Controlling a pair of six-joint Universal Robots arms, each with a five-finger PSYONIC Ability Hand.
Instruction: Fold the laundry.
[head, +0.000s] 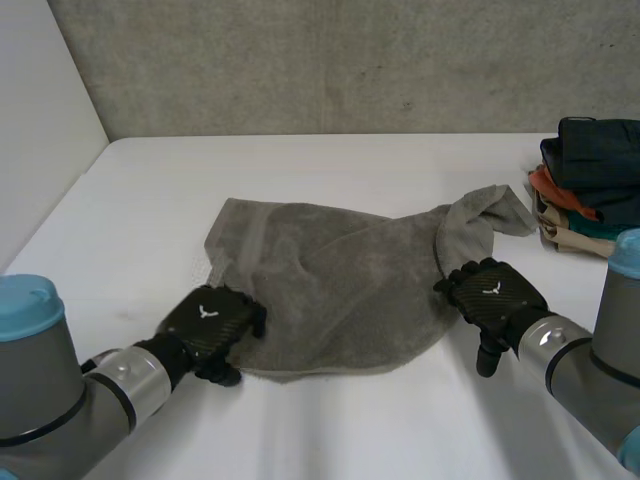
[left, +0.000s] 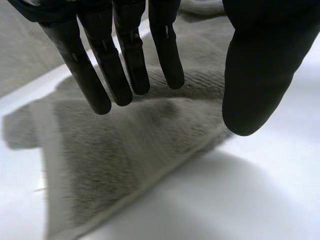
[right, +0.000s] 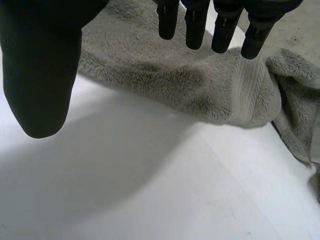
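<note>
Head view: rumpled grey terry towel (head: 340, 290) mid-way across the white table (head: 330, 430), a black hand at either side.
At the towel's near left corner, left hand (head: 210, 322), fingers (left: 120, 75) straight and thumb spread wide above the cloth, grasping nothing. At its right edge, right hand (head: 495, 290), likewise released, fingers straight. Far right, stack of folded clothes (head: 590, 185), dark, orange and tan.

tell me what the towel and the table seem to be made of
Towel: grey terry cloth, probably cotton. It is matte, with a fuzzy pile and a flat ribbed band near one edge. Table: a smooth, hard-looking white top with no grain or weave, perhaps laminate or painted board; the look does not settle which.
</note>
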